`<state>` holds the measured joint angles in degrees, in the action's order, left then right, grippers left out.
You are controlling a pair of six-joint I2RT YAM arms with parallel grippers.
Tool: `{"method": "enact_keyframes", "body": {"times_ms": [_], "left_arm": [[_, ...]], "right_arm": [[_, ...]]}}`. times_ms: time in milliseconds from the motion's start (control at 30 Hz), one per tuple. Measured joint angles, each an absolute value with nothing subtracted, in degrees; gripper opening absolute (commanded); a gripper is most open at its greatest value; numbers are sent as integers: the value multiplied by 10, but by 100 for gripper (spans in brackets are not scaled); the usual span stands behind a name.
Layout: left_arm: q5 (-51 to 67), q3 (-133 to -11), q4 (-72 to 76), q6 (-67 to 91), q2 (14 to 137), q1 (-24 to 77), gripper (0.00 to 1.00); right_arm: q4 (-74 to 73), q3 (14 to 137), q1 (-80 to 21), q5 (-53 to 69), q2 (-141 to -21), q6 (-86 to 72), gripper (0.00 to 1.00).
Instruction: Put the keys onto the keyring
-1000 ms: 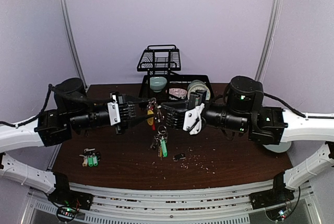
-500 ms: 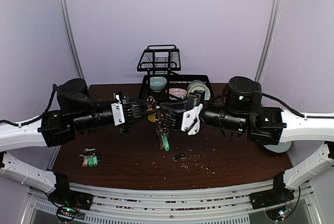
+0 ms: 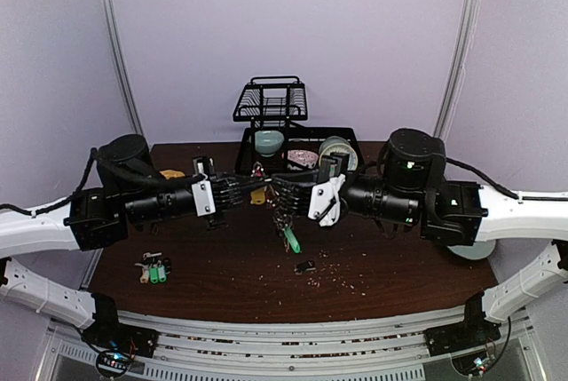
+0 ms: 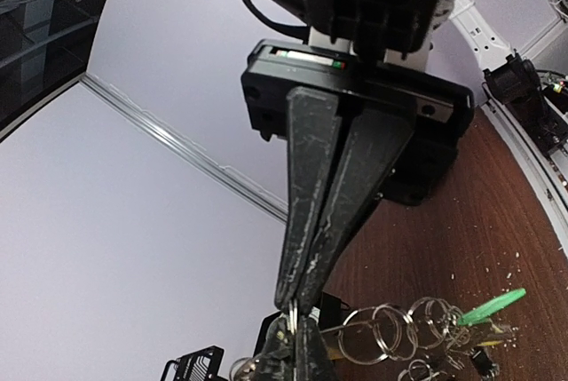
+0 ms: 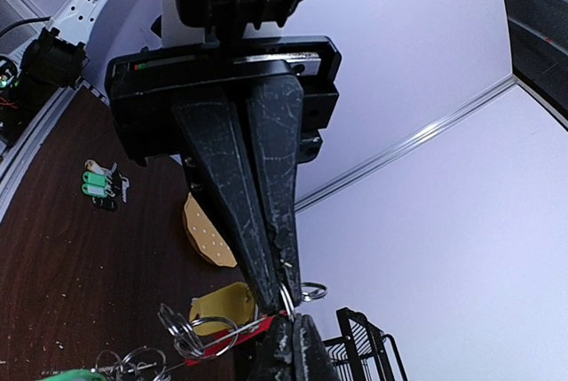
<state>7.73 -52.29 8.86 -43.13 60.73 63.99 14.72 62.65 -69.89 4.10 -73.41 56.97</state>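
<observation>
Ring-holding step: left gripper (image 4: 293,305) and right gripper (image 5: 284,297), jaws shut, pinch the keyring (image 3: 280,214) above the desk (image 3: 399,274). Next, one probably must let go to fetch the near-left green-tagged keys (image 3: 155,271).

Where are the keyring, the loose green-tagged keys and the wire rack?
keyring (image 5: 232,338): right wrist view, red sheathed arc.
loose green-tagged keys (image 3: 157,272): top view, green tags.
wire rack (image 3: 270,118): top view, upper basket's front rim.

The keyring (image 3: 282,218) is held above the middle of the desk (image 3: 399,265), between the left pincer (image 3: 259,187) and the right pincer (image 3: 277,188). Loose keys (image 3: 154,271) are laid front left, and a wire rack (image 3: 271,99) is set behind.
</observation>
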Motion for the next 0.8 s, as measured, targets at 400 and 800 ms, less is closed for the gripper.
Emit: {"method": "enact_keyframes", "body": {"times_ms": [400,800], "left_arm": [[182,-522,-5,-521,579,638,0],[279,-553,-57,-515,562,638,0]], "right_arm": [[112,612,-630,144,-652,343,49],[18,572,-528,141,-742,-10,48]]}}
